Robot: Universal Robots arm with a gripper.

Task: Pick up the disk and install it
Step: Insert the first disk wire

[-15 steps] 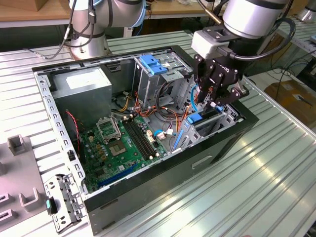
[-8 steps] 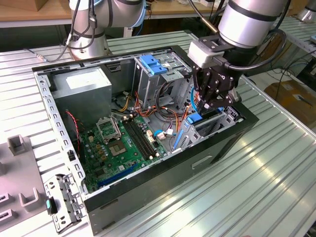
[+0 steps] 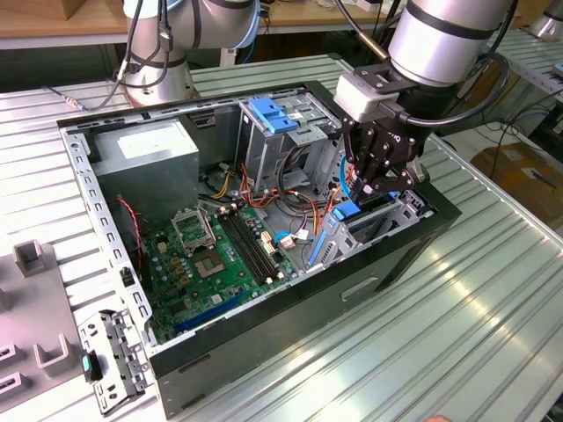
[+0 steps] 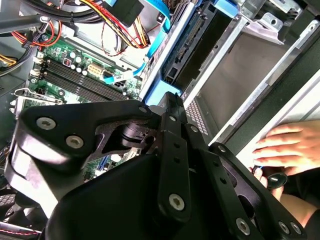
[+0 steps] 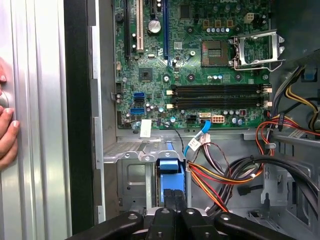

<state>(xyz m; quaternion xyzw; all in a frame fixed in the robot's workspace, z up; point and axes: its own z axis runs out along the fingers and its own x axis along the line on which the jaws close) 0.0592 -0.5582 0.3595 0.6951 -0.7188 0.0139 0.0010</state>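
Observation:
The disk (image 3: 352,215) stands on edge in the drive bay (image 3: 400,211) at the exterior view's right end of the open computer case (image 3: 264,352). Its blue rail (image 5: 170,172) shows in the first wrist view, and its dark side with the blue rail (image 4: 192,47) shows in the second wrist view. My gripper (image 3: 367,195) hangs straight over the disk. The black fingertips (image 5: 170,200) lie close together on the blue end, with the gripper (image 5: 175,196) shut and nothing clamped between the pads.
A motherboard (image 3: 220,255) and loose cables (image 3: 295,207) lie beside the bay. A grey power supply (image 3: 145,154) and a drive cage with a blue latch (image 3: 273,114) stand behind. A person's hand (image 4: 285,147) rests outside the case wall. Grey fixtures (image 3: 35,264) sit at the exterior view's left.

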